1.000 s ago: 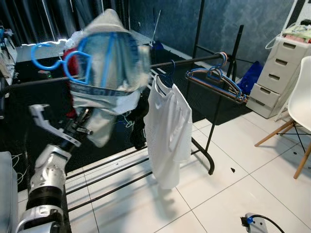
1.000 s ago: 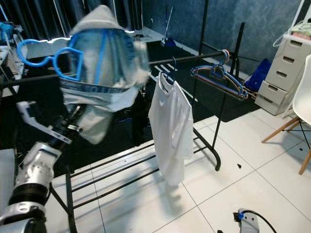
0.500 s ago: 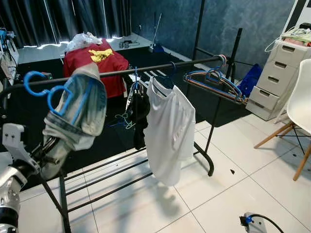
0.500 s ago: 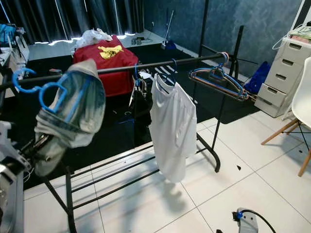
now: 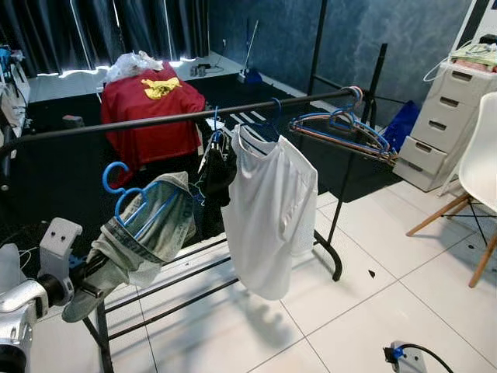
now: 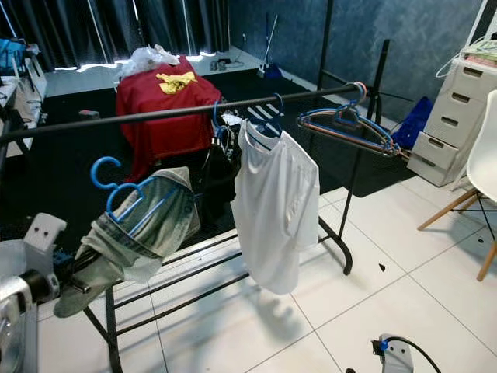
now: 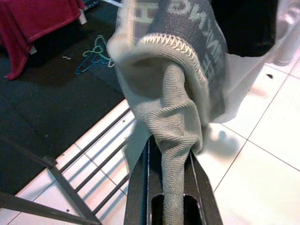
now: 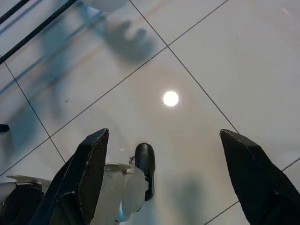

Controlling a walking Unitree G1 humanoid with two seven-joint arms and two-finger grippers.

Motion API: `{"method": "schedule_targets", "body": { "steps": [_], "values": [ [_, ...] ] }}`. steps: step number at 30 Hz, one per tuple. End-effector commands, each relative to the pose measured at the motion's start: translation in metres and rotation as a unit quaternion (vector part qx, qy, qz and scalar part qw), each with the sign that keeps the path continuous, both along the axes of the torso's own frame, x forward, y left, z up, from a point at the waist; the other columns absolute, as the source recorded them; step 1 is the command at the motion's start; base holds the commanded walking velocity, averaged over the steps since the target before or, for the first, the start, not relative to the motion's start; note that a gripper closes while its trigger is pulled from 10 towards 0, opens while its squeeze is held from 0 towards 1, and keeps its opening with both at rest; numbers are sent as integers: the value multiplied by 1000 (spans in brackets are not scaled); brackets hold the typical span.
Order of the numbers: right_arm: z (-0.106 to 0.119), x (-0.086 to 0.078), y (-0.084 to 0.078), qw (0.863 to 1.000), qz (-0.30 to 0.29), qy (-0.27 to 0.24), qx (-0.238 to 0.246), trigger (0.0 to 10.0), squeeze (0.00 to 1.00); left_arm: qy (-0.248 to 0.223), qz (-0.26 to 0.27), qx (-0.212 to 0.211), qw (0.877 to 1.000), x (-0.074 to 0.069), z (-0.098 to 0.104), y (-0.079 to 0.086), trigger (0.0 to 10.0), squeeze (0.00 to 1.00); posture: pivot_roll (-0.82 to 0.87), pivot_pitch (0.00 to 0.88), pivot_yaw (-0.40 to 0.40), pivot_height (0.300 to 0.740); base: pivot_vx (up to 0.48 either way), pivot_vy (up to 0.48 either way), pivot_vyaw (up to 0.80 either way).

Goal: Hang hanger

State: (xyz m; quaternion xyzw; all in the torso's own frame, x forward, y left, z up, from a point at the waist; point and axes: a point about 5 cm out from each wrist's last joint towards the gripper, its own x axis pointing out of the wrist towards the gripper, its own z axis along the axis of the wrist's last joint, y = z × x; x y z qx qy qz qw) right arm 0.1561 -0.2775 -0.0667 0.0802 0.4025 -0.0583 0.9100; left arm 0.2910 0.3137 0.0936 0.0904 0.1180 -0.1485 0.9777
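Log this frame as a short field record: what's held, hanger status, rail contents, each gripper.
held item: grey-green garment on a blue hanger
holder: left gripper, fingers clamped on the fabric
hanger status: below the rail, hook not on it
rail contents: white shirt, dark garment, bunch of empty hangers
right gripper: open, pointing down at the tiled floor

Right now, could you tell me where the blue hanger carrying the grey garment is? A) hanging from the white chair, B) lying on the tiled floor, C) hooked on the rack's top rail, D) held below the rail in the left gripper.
D: the blue hanger with the grey garment hangs below the top rail, its hook free, with the garment's cloth pinched in the left gripper.
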Motion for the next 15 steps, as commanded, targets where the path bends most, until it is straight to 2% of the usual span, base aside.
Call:
{"method": "schedule_targets", "body": {
  "steps": [1, 2, 3, 5, 6, 8, 10, 12, 15],
  "values": [
    [0, 0, 0, 1000, -5, 0, 2, 10000, 0, -25, 23, 0, 999, 9, 7, -3, 10000, 0, 166, 0, -1, 740, 0, 0, 0],
    [0, 0, -1, 1000, -5, 0, 2, 10000, 0, -55, 50, -19, 997, 18, 12, -10, 10000, 0, 164, 0, -2, 740, 0, 0, 0],
    [0, 0, -1, 1000, -5, 0, 2, 10000, 0, -55, 50, -19, 997, 18, 12, -10, 10000, 0, 164, 0, -2, 740, 0, 0, 0],
    [0, 0, -1, 1000, -4, 0, 1, 10000, 0, -101, 87, -39, 990, 31, 22, -26, 10000, 0, 161, 0, -3, 740, 300, 0, 0],
    [0, 0, -1, 1000, -4, 0, 1, 10000, 0, -101, 87, -39, 990, 31, 22, -26, 10000, 0, 161, 0, -3, 740, 300, 0, 0],
    [0, 0, -1, 1000, -4, -1, 1, 10000, 0, -126, 102, -63, 985, 38, 28, -41, 10000, 0, 159, 0, 0, 740, 377, 0, 0],
    [0, 0, -1, 1000, -4, -1, 1, 10000, 0, -126, 102, -63, 985, 38, 28, -41, 10000, 0, 159, 0, 0, 740, 386, 0, 0],
    [0, 0, -1, 1000, -4, -1, 0, 10000, 0, -129, 97, -64, 985, 43, 28, -55, 10000, 0, 160, 0, 1, 740, 381, 0, 0],
    [0, 0, -1, 1000, -4, -1, 0, 10000, 0, -121, 96, -64, 986, 44, 25, -59, 10000, 0, 161, 0, 0, 740, 358, 0, 0]
  ]
}}
